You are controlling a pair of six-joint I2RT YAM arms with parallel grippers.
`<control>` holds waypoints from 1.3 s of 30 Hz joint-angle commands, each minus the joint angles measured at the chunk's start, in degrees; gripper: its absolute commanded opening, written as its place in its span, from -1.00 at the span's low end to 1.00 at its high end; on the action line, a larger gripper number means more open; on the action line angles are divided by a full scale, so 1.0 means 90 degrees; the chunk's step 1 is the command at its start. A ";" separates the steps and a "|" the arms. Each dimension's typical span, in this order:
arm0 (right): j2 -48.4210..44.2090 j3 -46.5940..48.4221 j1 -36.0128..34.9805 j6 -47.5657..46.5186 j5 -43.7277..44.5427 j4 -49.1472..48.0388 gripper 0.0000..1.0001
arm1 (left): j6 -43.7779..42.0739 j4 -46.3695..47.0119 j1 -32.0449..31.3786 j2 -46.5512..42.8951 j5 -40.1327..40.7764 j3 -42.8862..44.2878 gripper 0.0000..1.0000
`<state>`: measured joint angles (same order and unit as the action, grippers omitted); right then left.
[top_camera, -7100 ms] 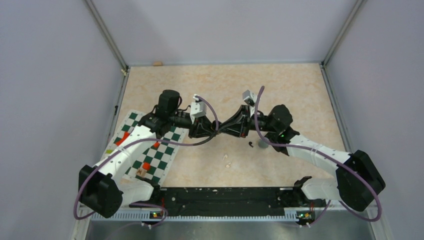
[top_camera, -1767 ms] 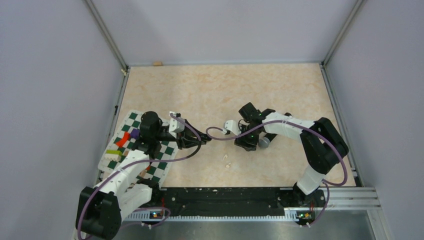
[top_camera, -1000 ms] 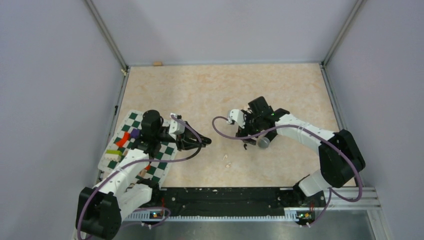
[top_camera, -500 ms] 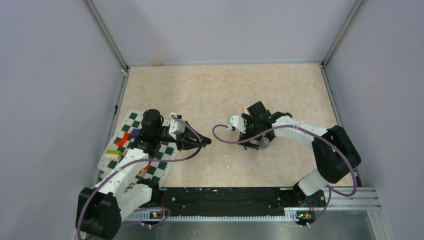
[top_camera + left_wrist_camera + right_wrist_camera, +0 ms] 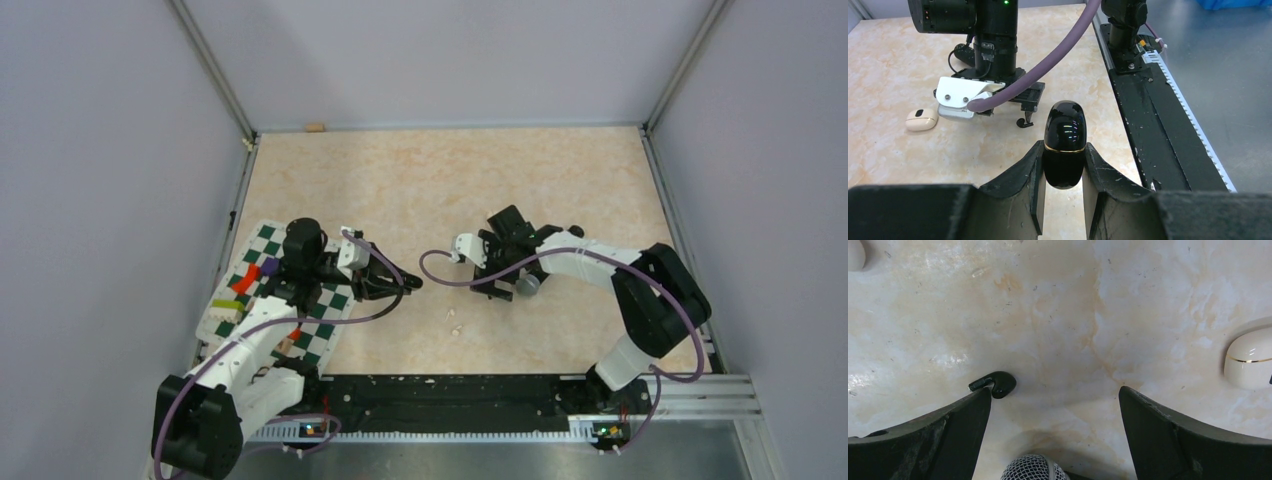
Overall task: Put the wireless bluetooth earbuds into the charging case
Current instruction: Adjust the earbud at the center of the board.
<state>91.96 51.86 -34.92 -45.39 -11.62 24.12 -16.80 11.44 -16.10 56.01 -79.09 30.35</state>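
The left gripper (image 5: 1063,150) is clamped on a black case (image 5: 1064,132), whose rounded end sticks out past the fingers. The right gripper (image 5: 1054,392) stands wide open and empty over the table (image 5: 1048,315). A black earbud (image 5: 998,384) lies just beside one finger, near a microphone (image 5: 1034,468).

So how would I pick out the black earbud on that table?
Look at the marble table under the right arm's open gripper. Beside one fingertip lies the black earbud: tiny, glossy and hooked, far smaller than the mesh microphone head and dark, unlike the cream case nearby.
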 commanded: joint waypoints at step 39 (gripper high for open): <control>-0.3047 0.0752 -0.0289 0.1383 -0.3906 -0.1308 0.98 | -0.0372 -0.0286 -0.0071 0.0516 0.0022 0.0418 -1.00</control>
<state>65.14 58.11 -32.91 -38.33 -38.65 20.58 -19.64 8.10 -16.23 59.86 -78.56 32.27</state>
